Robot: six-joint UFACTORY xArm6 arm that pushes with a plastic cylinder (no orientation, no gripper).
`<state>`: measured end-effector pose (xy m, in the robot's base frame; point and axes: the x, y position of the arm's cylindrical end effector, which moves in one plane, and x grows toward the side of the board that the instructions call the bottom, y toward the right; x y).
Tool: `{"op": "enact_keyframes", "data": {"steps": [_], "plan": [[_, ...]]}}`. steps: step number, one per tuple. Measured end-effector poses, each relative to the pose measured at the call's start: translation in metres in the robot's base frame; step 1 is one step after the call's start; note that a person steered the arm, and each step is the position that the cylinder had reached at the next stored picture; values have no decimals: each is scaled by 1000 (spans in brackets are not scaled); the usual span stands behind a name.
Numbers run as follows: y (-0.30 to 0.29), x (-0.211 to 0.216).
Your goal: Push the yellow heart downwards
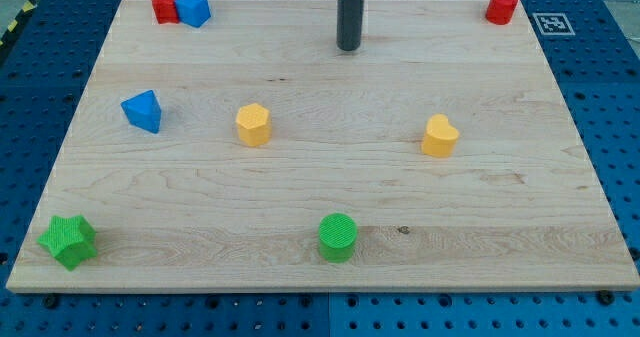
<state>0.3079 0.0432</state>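
The yellow heart [439,136] lies right of the board's middle. My tip [348,48] rests near the view's top centre, above and to the left of the heart and well apart from it. A yellow hexagon block [253,124] lies left of the middle, below and to the left of my tip.
A red block [164,4] and a blue block [193,8] touch at the top left. A red block [502,6] sits at the top right. A blue triangle-like block [143,111] is at the left. A green star [68,241] is at the bottom left, a green cylinder [338,237] at the bottom centre.
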Motion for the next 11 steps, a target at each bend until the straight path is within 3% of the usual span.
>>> {"op": "enact_keyframes", "data": {"steps": [1, 4, 6, 8, 9, 11], "plan": [[2, 27], [82, 117], [104, 145], [112, 147], [113, 187], [146, 201]]}}
